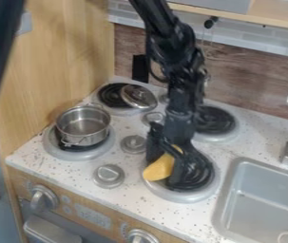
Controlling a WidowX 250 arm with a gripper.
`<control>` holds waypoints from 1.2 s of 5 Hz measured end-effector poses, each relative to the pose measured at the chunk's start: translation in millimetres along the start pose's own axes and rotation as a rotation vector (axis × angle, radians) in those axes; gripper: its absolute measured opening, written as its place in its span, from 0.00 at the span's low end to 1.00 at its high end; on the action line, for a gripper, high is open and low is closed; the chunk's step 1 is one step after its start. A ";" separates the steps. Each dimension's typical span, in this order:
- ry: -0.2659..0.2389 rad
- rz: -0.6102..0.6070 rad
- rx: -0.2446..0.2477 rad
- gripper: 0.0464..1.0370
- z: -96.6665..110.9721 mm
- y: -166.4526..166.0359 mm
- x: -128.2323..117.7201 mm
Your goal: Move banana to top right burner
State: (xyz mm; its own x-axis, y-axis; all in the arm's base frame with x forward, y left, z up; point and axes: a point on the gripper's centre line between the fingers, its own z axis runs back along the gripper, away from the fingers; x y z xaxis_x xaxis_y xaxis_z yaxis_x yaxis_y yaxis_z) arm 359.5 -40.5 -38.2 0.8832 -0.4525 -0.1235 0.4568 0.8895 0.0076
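1. The black gripper (166,163) is seen above the lower right burner (196,182), with the yellow banana (159,168) set at its lower end.
2. How wide the gripper is opened cannot be told, nor whether the banana is firmly gripped or only touched.
3. The banana is tilted, its lower end pointed toward the front left; it is seen over the left part of the lower right burner. The top right burner (216,121) is partly hidden by the arm (181,90).
4. Pale printed markings are borne by the oven's front panel (94,217), between two knobs (43,198) (141,236); they are too blurred to be read.
5. A metal pot (83,126) is placed on the lower left burner (52,148), and a lid (138,96) is rested at a tilt on the upper left burner (111,95).
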 end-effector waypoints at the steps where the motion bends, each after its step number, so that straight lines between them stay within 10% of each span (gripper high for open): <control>1: 0.001 0.016 0.016 0.64 -1.3 2.9 1.1; 3: -0.089 -0.011 0.024 0.51 2.5 -2.8 -5.0; 6: -0.464 -0.024 0.124 0.51 50.2 18.7 51.1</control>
State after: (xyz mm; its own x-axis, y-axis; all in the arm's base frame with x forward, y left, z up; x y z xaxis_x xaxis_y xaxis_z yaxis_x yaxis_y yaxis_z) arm 418.4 -50.2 5.4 0.8136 -0.4785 0.3302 0.4621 0.8769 0.1321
